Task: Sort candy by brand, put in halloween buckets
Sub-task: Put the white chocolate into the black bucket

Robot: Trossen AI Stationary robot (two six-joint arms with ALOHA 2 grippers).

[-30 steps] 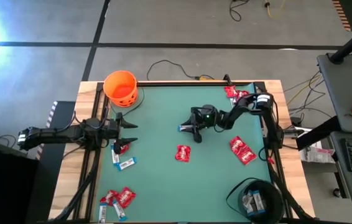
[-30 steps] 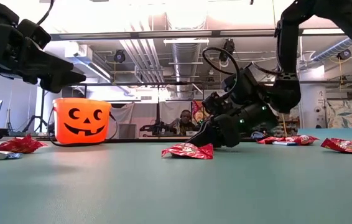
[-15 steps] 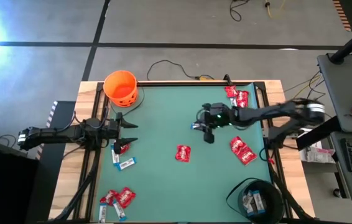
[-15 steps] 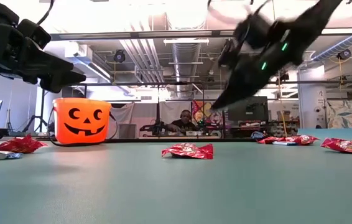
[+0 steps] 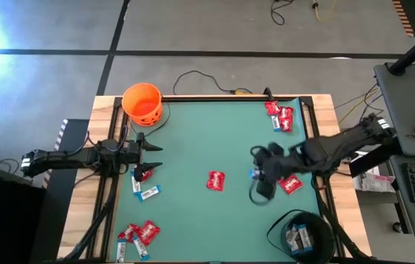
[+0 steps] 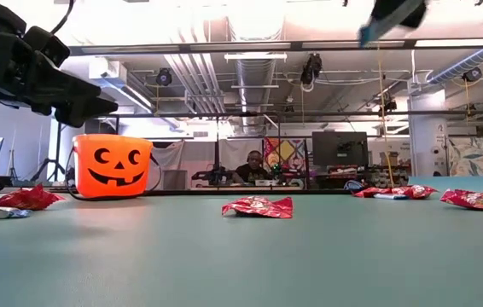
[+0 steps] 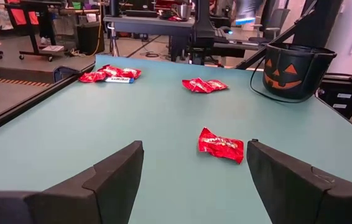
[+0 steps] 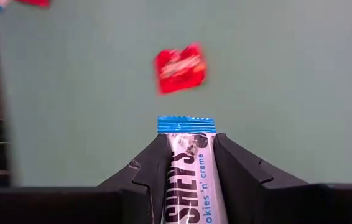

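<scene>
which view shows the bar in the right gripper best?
Right wrist view: the blue-and-white bar fills the foreground, clamped between the right gripper fingers, print readable. High view shows only a blue speck at the gripper. Low view catches a blurred blue edge. Left wrist view: only a blurred blue-and-white end at the top edge.

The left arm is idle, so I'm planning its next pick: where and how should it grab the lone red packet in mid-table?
Grip the red packet across its crumpled middle, coming straight down. It lies flat and alone on the table, so the left gripper can likely straddle its narrower width.
</scene>
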